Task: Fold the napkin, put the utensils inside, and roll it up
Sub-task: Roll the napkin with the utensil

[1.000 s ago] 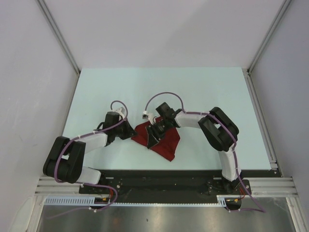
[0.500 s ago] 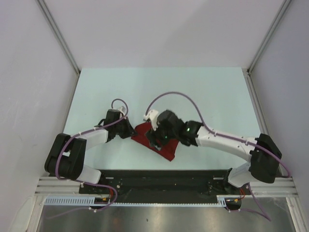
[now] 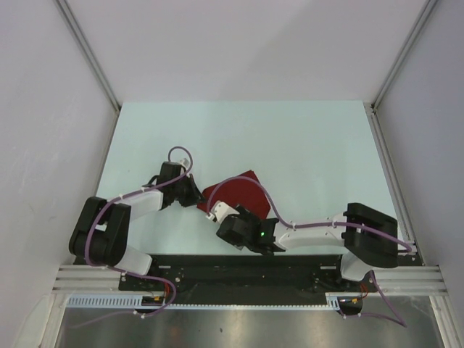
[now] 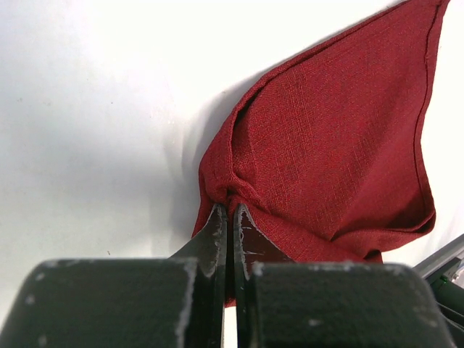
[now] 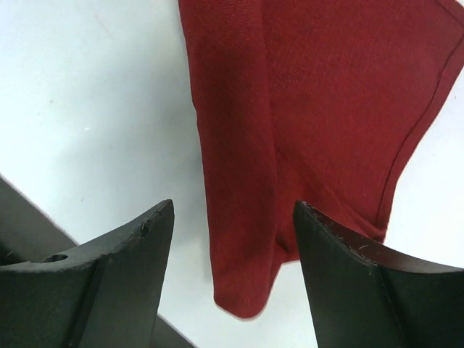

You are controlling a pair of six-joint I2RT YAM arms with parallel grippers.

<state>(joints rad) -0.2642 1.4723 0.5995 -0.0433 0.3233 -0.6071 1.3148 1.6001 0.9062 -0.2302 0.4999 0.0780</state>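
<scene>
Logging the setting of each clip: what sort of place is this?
Probably a lab robot cell, not a dining room: a pale table boxed in by blank white panels, a metal mounting rail at its near edge, and a red napkin on it.

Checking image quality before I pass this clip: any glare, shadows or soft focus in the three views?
Top external: even light, no glare. Left wrist: table washed out to white, napkin weave crisp with a soft shadow on its left, left gripper slightly soft near the lens. Right wrist: right gripper dark and slightly soft, cloth less sharp.
</scene>
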